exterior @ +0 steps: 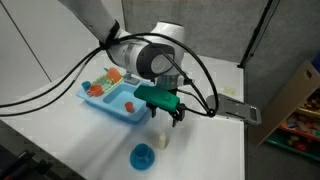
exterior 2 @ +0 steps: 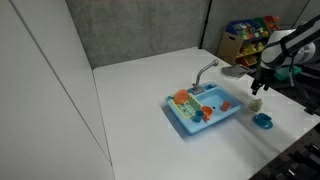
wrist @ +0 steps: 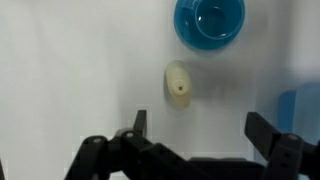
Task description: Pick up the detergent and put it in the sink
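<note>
Gripper [wrist: 200,135] nearest, jaws spread wide, gripping nothing. Detergent [wrist: 178,85] stands on the desk [wrist: 70,60] at its 12 o'clock, outside the sink [exterior: 118,108]. Blue dish [wrist: 209,18] sits at the detergent's 1 o'clock. Sink holds small orange items [exterior: 112,74].

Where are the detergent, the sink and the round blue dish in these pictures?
detergent [wrist: 179,85]: wrist view, middle of the bottle body.
sink [exterior: 118,98]: an exterior view, bare blue inside of a compartment.
round blue dish [wrist: 184,24]: wrist view, its left rim.
</note>
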You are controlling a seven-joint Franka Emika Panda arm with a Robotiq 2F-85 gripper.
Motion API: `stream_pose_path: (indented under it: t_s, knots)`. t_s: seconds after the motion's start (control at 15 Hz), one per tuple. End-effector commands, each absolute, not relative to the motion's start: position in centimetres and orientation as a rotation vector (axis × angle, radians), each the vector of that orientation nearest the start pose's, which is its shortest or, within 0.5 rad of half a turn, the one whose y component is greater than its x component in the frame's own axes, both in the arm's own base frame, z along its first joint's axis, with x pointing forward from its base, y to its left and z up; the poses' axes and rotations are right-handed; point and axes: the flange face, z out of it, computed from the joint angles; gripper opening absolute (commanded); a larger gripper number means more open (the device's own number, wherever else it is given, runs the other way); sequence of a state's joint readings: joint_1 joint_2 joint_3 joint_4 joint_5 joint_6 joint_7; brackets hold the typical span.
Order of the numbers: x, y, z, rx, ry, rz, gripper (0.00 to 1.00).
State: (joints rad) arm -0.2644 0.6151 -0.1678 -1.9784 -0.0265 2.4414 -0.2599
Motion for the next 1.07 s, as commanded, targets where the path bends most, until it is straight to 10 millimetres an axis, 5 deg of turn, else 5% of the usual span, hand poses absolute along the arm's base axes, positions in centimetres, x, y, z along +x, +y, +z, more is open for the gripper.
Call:
stream_pose_path:
  t_s: [0.0,0.67,1.0]
  knots:
    - [54.4,-25.6,12.6,-3.205,0.155,0.309,1.00]
    - [53.1,-25.9,8.8,-3.200,0.125,0.350,1.00]
    - [52.6,-25.4,8.6,-3.187,0.168,0.367,1.00]
